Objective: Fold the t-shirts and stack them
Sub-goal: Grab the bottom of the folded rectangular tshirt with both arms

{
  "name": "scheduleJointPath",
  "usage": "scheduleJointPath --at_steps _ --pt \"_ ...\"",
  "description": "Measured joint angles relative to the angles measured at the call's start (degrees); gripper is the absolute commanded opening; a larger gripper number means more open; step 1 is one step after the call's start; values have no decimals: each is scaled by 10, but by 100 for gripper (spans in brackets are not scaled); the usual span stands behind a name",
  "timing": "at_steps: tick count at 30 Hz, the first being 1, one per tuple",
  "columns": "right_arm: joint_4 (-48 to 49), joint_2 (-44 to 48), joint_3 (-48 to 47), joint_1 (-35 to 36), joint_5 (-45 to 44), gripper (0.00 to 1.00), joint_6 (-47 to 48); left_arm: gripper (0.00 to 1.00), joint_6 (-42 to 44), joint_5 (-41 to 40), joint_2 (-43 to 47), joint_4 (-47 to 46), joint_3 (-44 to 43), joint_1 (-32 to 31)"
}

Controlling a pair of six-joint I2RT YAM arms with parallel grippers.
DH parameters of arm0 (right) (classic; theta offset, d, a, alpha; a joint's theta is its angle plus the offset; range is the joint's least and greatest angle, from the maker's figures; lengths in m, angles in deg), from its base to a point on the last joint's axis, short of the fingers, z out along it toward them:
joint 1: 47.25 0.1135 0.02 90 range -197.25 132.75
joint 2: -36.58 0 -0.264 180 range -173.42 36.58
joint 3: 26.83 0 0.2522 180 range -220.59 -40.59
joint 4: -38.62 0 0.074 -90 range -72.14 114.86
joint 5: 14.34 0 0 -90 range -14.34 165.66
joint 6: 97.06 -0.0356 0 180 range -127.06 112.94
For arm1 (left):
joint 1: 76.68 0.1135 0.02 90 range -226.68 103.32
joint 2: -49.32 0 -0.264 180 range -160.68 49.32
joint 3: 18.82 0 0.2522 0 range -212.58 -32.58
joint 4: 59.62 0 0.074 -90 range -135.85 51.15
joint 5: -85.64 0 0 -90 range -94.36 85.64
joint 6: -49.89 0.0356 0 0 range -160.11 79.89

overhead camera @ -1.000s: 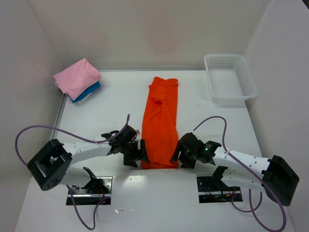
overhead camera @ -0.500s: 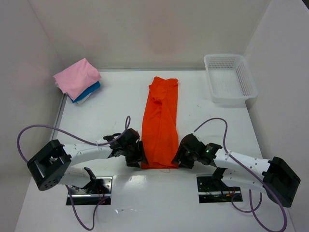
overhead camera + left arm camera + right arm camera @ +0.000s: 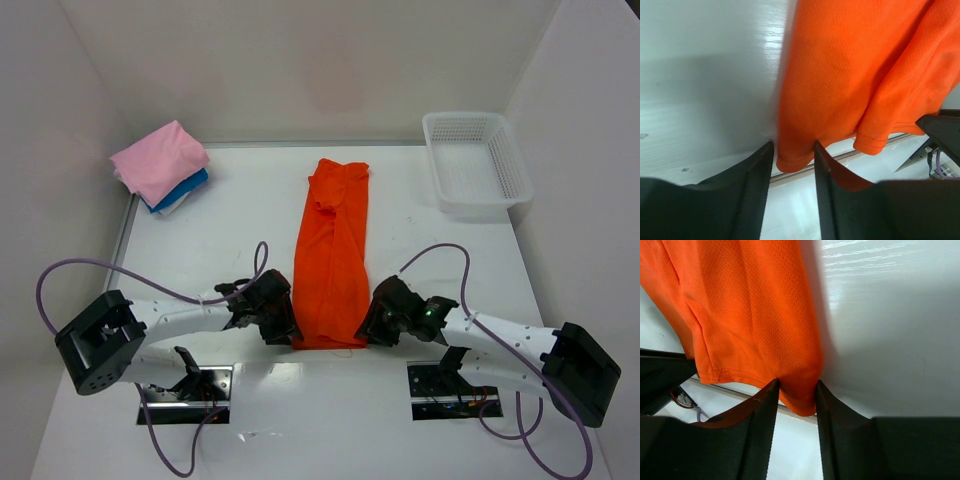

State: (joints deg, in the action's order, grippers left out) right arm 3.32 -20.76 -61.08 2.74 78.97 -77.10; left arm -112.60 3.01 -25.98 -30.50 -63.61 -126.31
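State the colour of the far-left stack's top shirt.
Light pink; top shirt shows best in the top external view.

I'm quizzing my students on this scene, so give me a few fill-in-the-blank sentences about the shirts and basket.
The stretched-out t-shirt is ___.
The pink t-shirt lies on a ___ shirt.
The basket sits at the table's far ___ corner.
The left gripper and right gripper straddle its ___ corners.
Missing words: orange, blue, right, near.

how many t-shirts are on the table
3: an orange t-shirt lies lengthwise in the middle; a folded pink t-shirt sits on a blue t-shirt at the far left corner. Something white under them may be another.
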Motion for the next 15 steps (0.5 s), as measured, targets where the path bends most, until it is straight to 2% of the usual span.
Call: scheduleJointPath --at_steps 2,3,5,7,8,9,12,15 --pt "4 -1 0 0 1 33 0 41 -1 2 -9 -5 -3 -4" --pt "7 -1 0 0 1 29 0 34 0 2 -14 -6 -6 -6" --pt "10 -3 0 0 1 24 0 27 1 2 -26 -8 -12 -11" --pt "10 -4 0 0 1 21 0 15 2 3 -36 -10 -17 -13" --pt "10 -5 0 0 1 16 0 3 4 3 -40 -12 -18 -13" --pt "10 -5 0 0 1 13 0 0 4 3 -43 -12 -19 -13" --pt "10 -6 0 0 0 4 0 0 5 1 -46 -12 -23 -16" --pt "2 -5 -3 0 -3 4 1 0 8 -13 -43 7 -32 -19"
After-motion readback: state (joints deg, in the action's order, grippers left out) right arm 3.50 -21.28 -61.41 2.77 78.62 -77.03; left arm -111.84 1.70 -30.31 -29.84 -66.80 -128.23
